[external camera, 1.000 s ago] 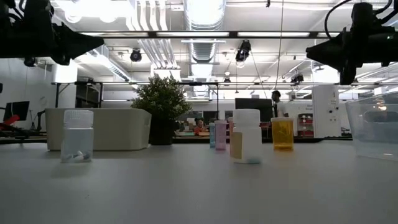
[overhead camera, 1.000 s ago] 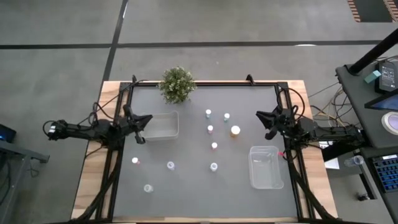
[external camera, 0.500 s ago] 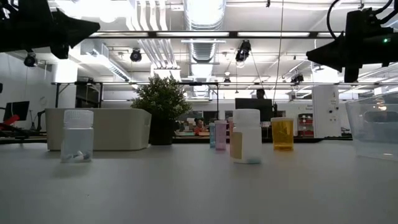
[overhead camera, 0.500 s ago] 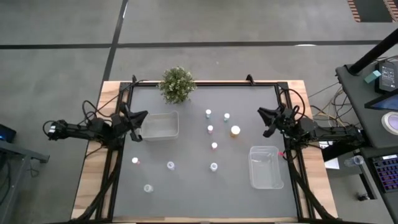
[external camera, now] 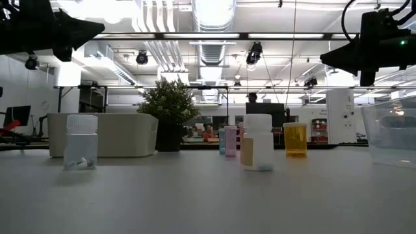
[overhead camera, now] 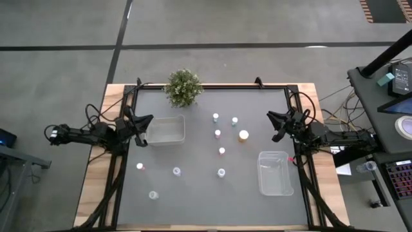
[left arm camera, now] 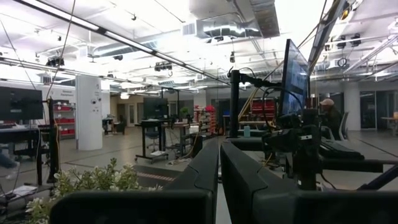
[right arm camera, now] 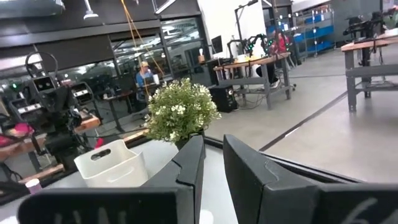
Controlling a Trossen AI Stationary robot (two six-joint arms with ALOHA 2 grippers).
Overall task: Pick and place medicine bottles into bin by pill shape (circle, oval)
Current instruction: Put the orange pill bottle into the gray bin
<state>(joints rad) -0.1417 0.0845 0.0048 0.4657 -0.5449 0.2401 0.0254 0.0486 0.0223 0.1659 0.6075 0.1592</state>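
Several small white-capped medicine bottles stand upright on the grey table, among them a larger orange one. Others stand nearer the front, such as a clear one and a white one. My left gripper hovers shut at the table's left edge, beside the left bin. My right gripper hovers slightly open at the right edge, above and beyond the right bin. Both are high above the table and hold nothing.
A whitish bin sits at the left and a clear bin at the near right. A green potted plant stands at the far edge. The table's middle and front hold only scattered bottles.
My left gripper has tipped upward and swung a little toward the far edge, then held still. My right gripper has rolled slightly at the wrist and stayed in place. No bottle has moved.
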